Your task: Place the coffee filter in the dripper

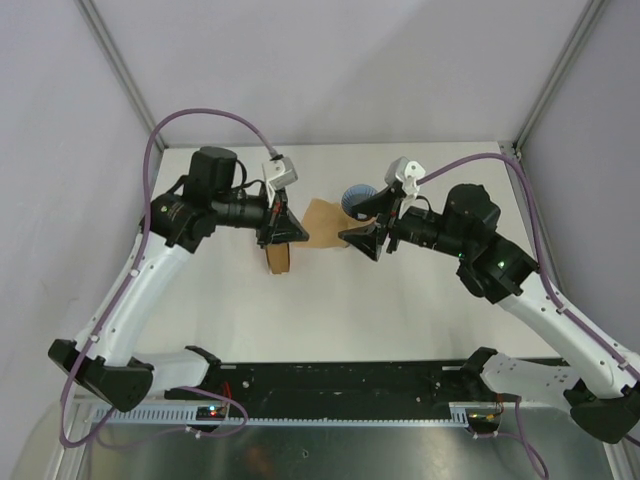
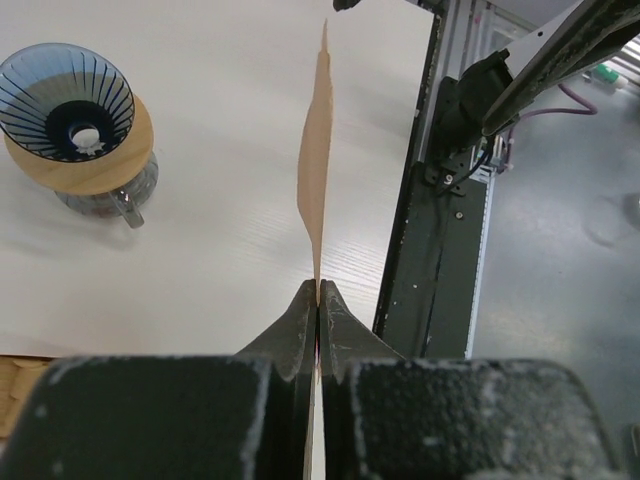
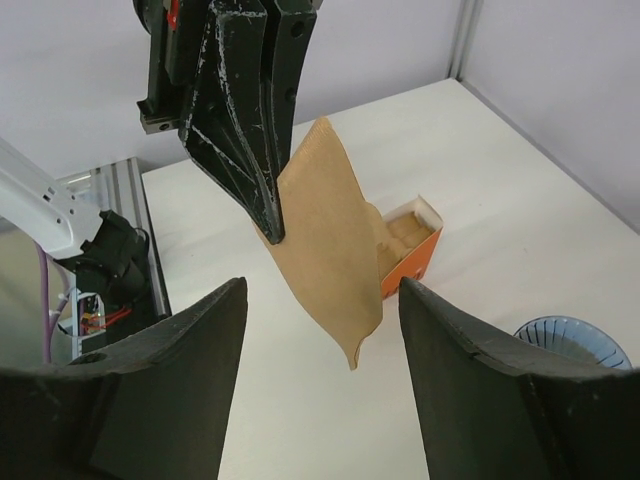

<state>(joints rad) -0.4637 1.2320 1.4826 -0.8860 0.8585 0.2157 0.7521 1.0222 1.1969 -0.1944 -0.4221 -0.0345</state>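
Top external: was mounted high above and behind the arm bases and looked down toward 12 o'clock; distant, it took in most of the table (image 1: 330, 320).
Left wrist: sat close behind the left gripper (image 2: 318, 292), sighting along it; dripper (image 2: 75, 120) at 10 o'clock.
Right wrist: sat close behind the right gripper (image 3: 320, 290), facing the left gripper; dripper at 4 o'clock.
Shared: all three views held the coffee filter (image 1: 325, 225) and dripper.

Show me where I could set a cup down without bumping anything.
Free: the wide bare strip of table along its near edge. Crowded: the middle, where the left gripper holding the coffee filter, the open right gripper, the dripper and the filter box sit close together.
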